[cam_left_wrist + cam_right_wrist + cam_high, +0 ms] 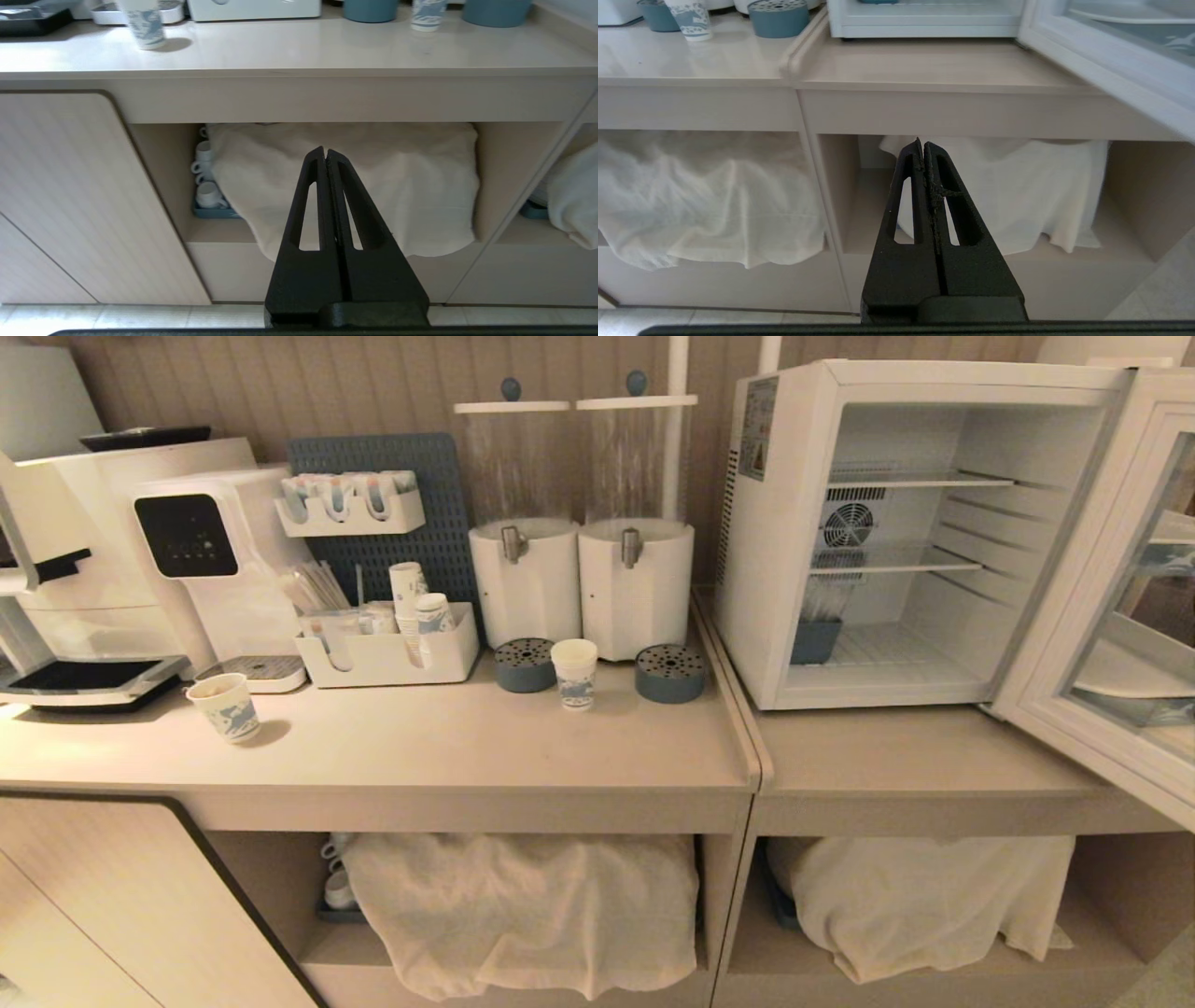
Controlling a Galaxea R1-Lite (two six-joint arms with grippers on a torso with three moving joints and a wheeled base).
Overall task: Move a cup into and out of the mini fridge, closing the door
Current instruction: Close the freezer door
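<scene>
Cup point(574, 673) stands upright on my counter point(448, 747), between two round blue drip trays and in front of the white drink dispensers. I see the mini fridge point(794, 523) to its right with the door point(1111, 607) swung wide open. My left gripper point(325, 150) and right gripper point(923, 142) hang low by the cabinet shelves, both pinched tight with nothing in them.
</scene>
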